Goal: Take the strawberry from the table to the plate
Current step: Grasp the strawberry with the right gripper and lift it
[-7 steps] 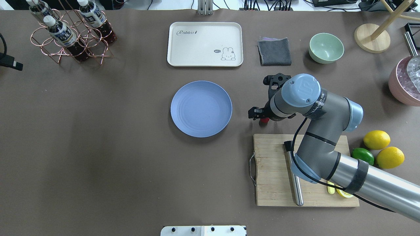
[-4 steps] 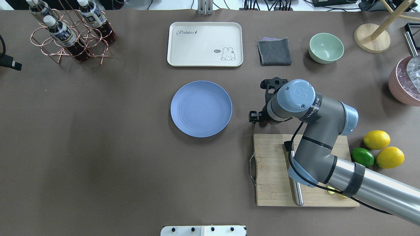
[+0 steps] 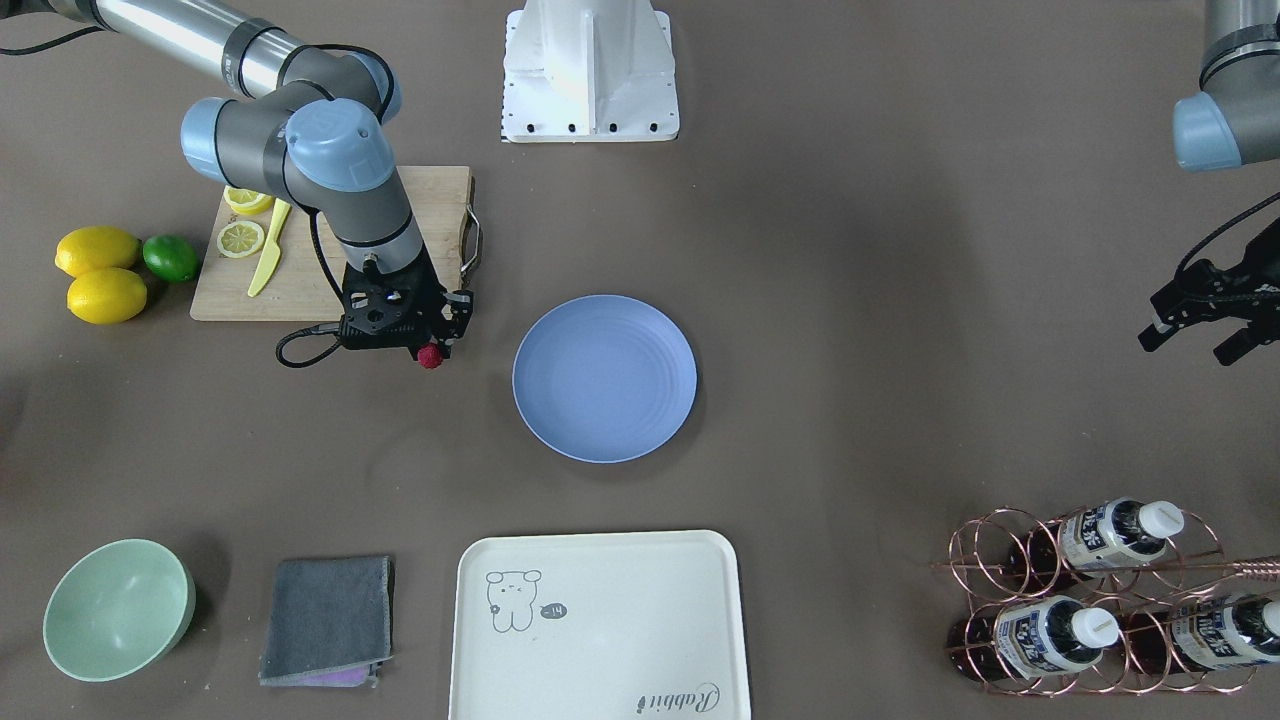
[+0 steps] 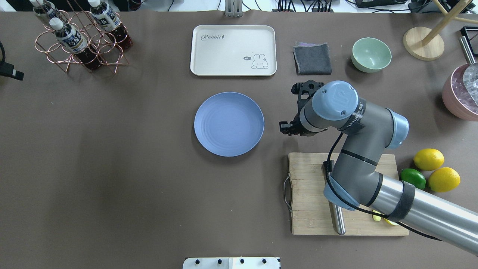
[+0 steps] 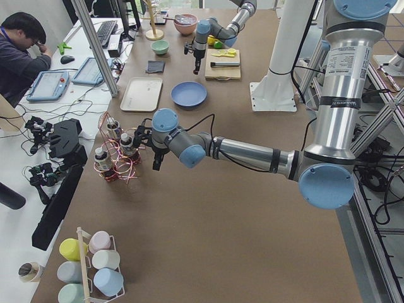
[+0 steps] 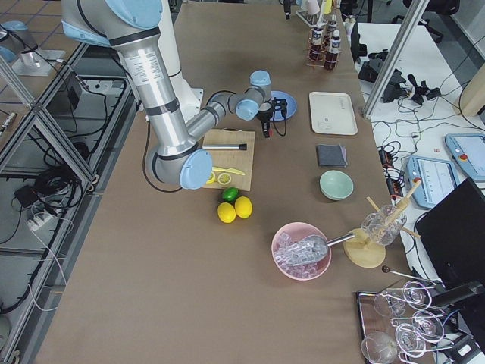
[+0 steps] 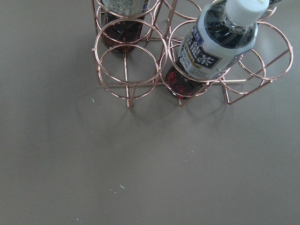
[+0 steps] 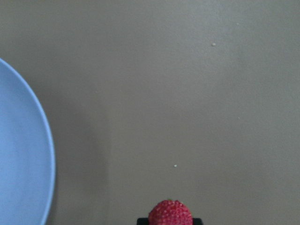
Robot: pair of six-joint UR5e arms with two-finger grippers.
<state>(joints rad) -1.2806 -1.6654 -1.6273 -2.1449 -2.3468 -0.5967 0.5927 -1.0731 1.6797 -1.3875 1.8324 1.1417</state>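
One strawberry (image 3: 431, 357) pinched between right jaws; looks small, light, soft, easily bruised; gentle squeeze across widest part best; plate (image 3: 604, 378) near jaws, not under them; left jaws spread, empty

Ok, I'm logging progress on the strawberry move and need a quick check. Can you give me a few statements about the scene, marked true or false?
1. The strawberry lies on the plate. False: it is gripped between the fingers of the right gripper, beside the plate and not over it.
2. The plate is empty. True.
3. The left gripper holds a bottle. False: it is open and empty, near the rack of bottles.
4. Two lemons and a lime sit on the table beside the cutting board. True.
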